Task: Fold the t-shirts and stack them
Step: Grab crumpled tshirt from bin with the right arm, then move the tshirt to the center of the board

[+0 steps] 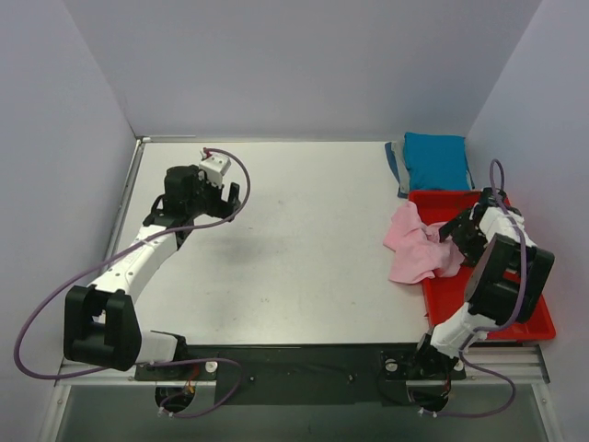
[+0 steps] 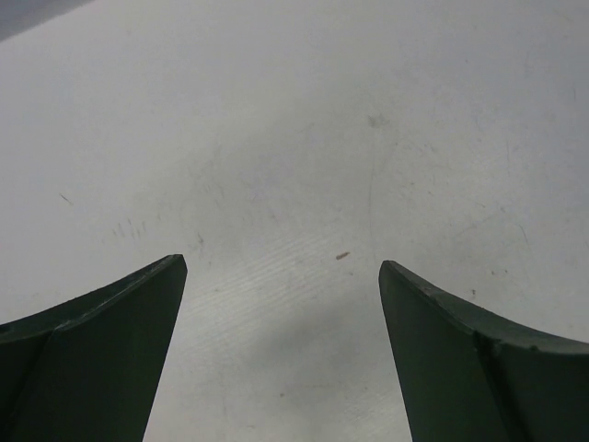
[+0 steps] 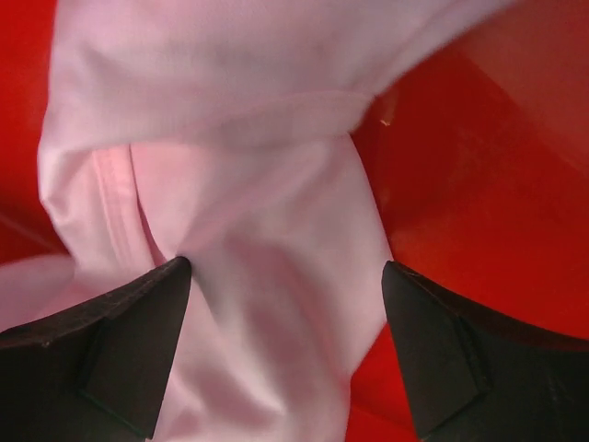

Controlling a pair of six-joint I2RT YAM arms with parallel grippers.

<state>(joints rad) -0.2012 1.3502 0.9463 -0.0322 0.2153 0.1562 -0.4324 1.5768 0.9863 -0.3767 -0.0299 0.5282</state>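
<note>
The pink t-shirt (image 1: pixel 414 247) lies crumpled, half over the left rim of the red tray (image 1: pixel 525 318) and half on the table. The teal t-shirt (image 1: pixel 436 160) lies folded at the back right, behind the tray. My right gripper (image 1: pixel 463 236) is open, low over the pink shirt (image 3: pixel 267 239) inside the tray, with a fold of cloth between its fingers (image 3: pixel 120 341). My left gripper (image 1: pixel 230 199) is open and empty at the back left, well above bare table (image 2: pixel 294 166), far from both shirts.
The red tray (image 3: pixel 479 184) stands at the right edge near the side wall. White walls close the table at the back and both sides. A purple cable loops from each arm.
</note>
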